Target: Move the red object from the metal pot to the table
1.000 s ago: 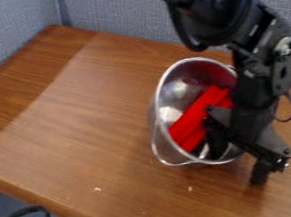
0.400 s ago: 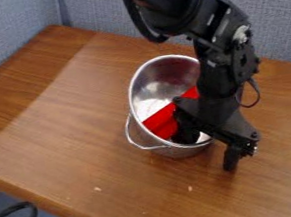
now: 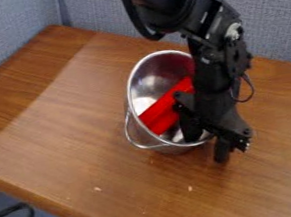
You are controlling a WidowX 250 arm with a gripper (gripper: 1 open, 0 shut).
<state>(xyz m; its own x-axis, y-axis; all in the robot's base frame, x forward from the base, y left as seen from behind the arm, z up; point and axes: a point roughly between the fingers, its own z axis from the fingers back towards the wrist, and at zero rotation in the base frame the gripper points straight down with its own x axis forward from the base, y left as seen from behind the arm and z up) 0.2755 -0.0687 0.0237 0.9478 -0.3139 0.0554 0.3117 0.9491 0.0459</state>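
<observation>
We are at the grasping step: the bright red rectangular block (image 3: 166,108) lies inside the shiny round steel pot (image 3: 136,94), and our black gripper (image 3: 199,134) reaches in at its right side. We cannot tell whether the fingers have clamped it. Next, we should confirm the grip, then lift clear of the rim before heading for bare brown wooden table (image 3: 75,120) at left.

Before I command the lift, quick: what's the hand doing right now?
Hand: down at the pot, by the red block; whether open, closed or gripping can't be told.
</observation>
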